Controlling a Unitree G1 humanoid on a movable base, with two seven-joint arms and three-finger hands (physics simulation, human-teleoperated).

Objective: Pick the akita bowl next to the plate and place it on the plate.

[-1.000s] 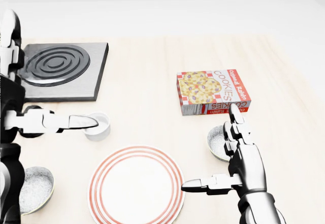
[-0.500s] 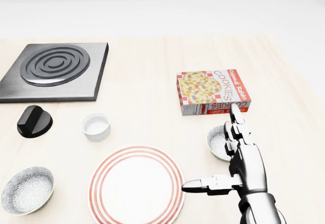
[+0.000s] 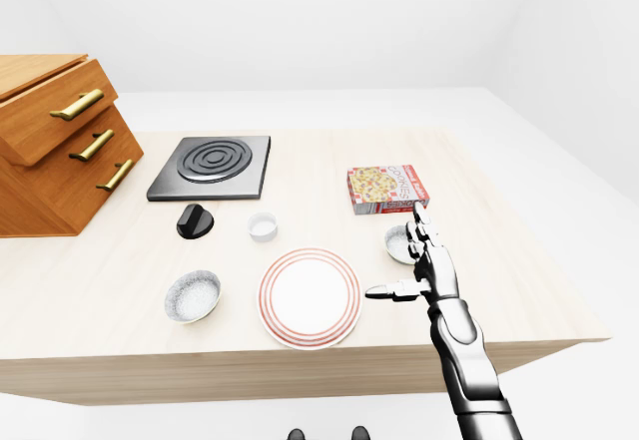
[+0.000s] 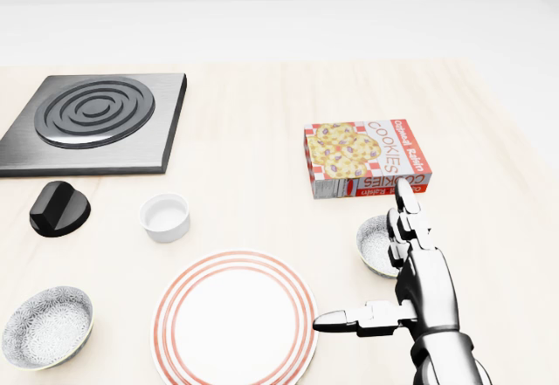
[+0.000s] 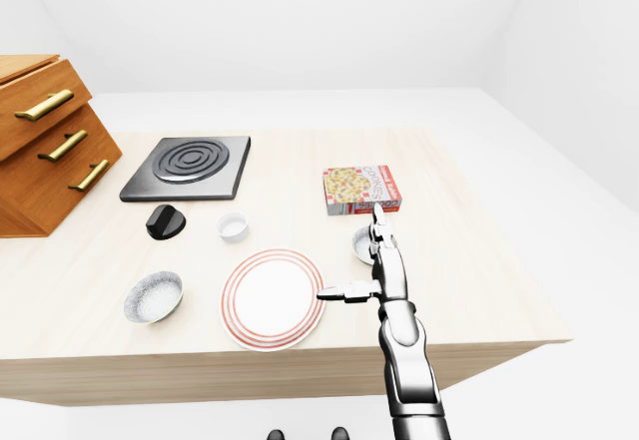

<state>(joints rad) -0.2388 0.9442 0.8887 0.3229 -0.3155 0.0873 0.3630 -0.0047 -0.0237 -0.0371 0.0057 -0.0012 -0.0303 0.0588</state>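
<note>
- The right robot hand (image 4: 421,282) comes up from the bottom right of the head view. It is spread wide and holds nothing.
- Its fingers (image 4: 407,215) point toward the top of the view, while the thumb (image 4: 345,320) sticks out sideways to the left, its tip just beside the plate's right rim.
- The bowl (image 4: 374,244) — grey and speckled inside — sits upright on the tabletop (image 4: 253,167), just right of the plate (image 4: 234,326) and below the cookie box (image 4: 367,158).
- The fingers cover the bowl's right side in the head view; whether they touch it I cannot tell.
- The plate is white with red rings and lies flat near the bottom edge of the head view, with nothing on it.
- A second bowl (image 4: 45,326) of the same speckled look stands well apart on the plate's left, at the bottom left corner.
- A small white cup (image 4: 165,216) sits above the plate's left part, with a black knob (image 4: 58,208) to its left.
- A dark square burner (image 4: 92,121) with ring grooves lies at the top left.
- In the left-eye view a wooden drawer chest (image 3: 50,146) with brass handles stands at the tabletop's left end.
</note>
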